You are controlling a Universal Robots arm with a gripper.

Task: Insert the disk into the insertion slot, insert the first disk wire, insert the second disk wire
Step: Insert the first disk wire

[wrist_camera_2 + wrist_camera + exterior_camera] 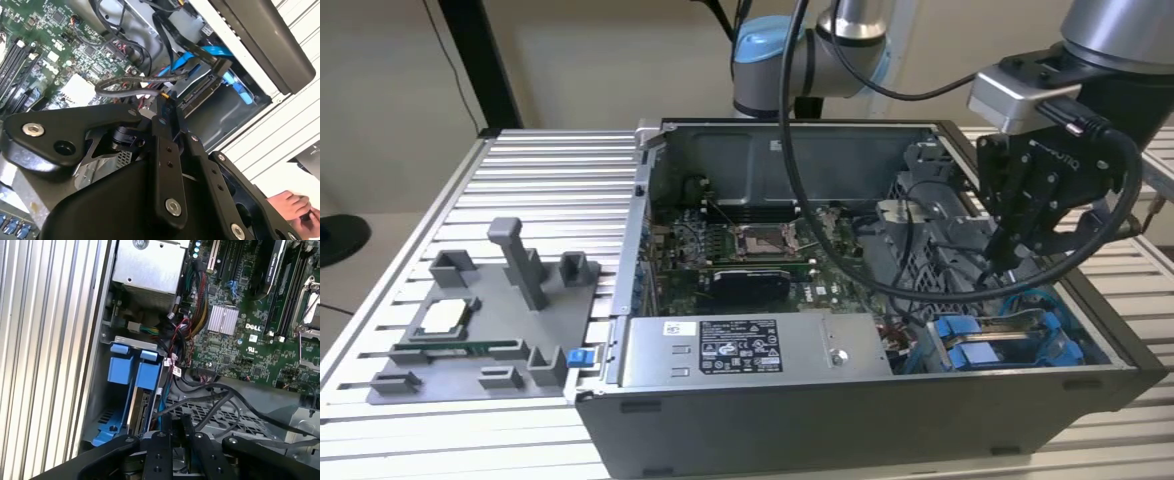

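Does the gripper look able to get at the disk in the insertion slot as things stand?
Probably yes. The computer case is open and the gripper hangs just above the disk in its insertion slot; black cables looping nearby may crowd the approach.

One disk [141,412], seemingly; one slot [107,429] (two blue tabs [122,349]).

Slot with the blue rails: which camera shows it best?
The first wrist view: it shows the slot close up, its blue plastic plain to see. The exterior view shows the slot from farther off, clear of the cables. The second wrist view catches a strip of its blue.
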